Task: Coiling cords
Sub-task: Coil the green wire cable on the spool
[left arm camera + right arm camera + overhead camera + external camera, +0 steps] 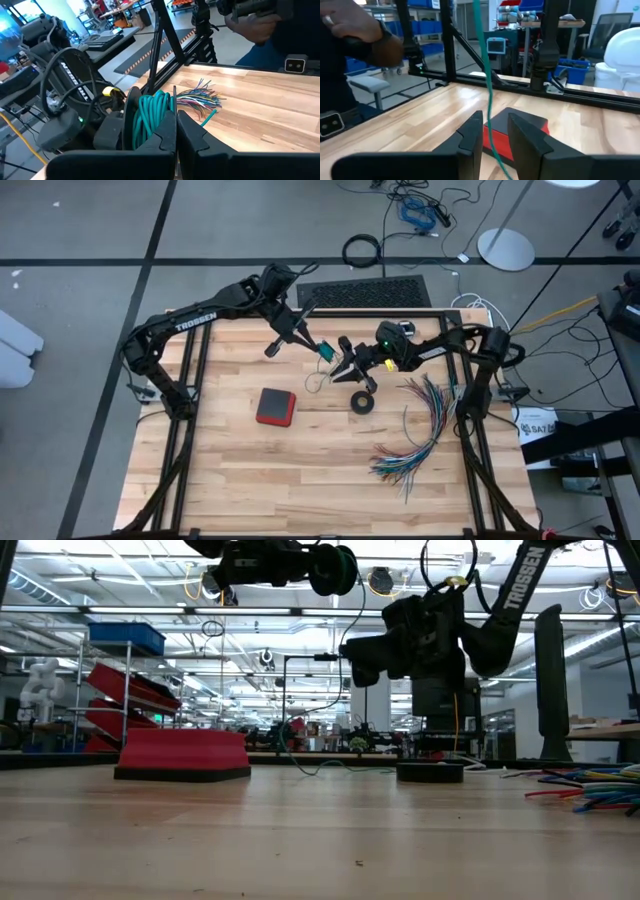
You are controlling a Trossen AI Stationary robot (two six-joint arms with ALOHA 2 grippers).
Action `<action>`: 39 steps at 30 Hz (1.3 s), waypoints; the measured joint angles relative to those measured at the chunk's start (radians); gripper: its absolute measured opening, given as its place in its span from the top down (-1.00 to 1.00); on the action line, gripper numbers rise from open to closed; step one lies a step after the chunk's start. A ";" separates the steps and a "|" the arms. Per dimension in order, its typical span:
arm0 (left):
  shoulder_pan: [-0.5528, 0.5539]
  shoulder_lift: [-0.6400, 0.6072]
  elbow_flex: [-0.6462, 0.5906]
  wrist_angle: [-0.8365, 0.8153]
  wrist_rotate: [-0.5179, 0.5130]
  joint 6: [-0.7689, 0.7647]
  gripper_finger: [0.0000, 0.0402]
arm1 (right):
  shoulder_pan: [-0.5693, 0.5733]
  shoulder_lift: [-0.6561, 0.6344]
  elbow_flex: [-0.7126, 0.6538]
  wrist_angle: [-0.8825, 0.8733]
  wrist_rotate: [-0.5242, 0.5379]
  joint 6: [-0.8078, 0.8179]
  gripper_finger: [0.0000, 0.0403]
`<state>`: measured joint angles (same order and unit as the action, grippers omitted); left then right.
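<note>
The wooden surface (330, 470) is standing in a large workshop with racks and benches behind it, and a person is showing partly in both wrist views beyond the surface's edge. On the surface are lying a red block (276, 407), a small black ring (362, 403) and a fanned bundle of coloured wires (420, 430) at the right.

The left gripper (323, 351) is hanging above the far middle of the surface. Its fingers (165, 137) are clenching on the thin black rim of a spool of the teal cord (150, 115); the turns are wound on the spool, beside the shut fingers. From this spool a single teal strand is running down toward the surface, where its loose tail (320, 765) is lying between the red block and the black ring.

The right gripper (350, 370) is hanging just beside the left one, on its right and slightly nearer. Its fingers (470, 137) are parted, and the teal strand (487, 95) is passing almost vertically through the gap between them without being pinched. The strand's long axis is therefore lying across the closing direction of the fingers, which judges well for a clean pinch. The right gripper is the nearer one to the free strand; the left one is occupied with the spool.

The white cord cannot be made out with certainty here.
</note>
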<state>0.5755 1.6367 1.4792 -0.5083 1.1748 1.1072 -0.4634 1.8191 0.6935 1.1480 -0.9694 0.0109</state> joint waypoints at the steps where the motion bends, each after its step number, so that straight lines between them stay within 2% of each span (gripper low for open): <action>1: 0.000 0.000 0.000 0.006 0.001 0.000 1.00 | 0.003 0.000 0.008 -0.016 0.003 -0.011 0.63; 18: 0.000 0.000 0.000 0.036 0.007 0.003 1.00 | 0.042 0.000 0.031 -0.057 0.019 -0.084 0.64; 21: 0.000 0.000 0.000 0.038 0.008 0.002 1.00 | 0.041 0.000 0.037 -0.065 0.013 -0.101 0.71; 26: 0.000 0.000 0.000 0.036 0.027 0.000 1.00 | 0.035 -0.001 0.038 -0.075 -0.001 -0.102 0.96; 30: 0.000 0.000 0.000 0.034 0.034 0.000 1.00 | 0.035 -0.001 0.038 -0.075 -0.001 -0.103 0.99; 35: 0.000 0.000 0.000 0.033 0.139 0.003 1.00 | 0.020 -0.001 0.041 -0.100 0.018 -0.104 1.00; 39: -0.005 0.015 0.001 0.033 0.236 0.007 1.00 | -0.014 -0.001 0.110 -0.243 0.000 -0.122 1.00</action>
<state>0.5705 1.6517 1.4799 -0.4753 1.4111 1.1141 -0.4772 1.8183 0.8039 0.9050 -0.9697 -0.1115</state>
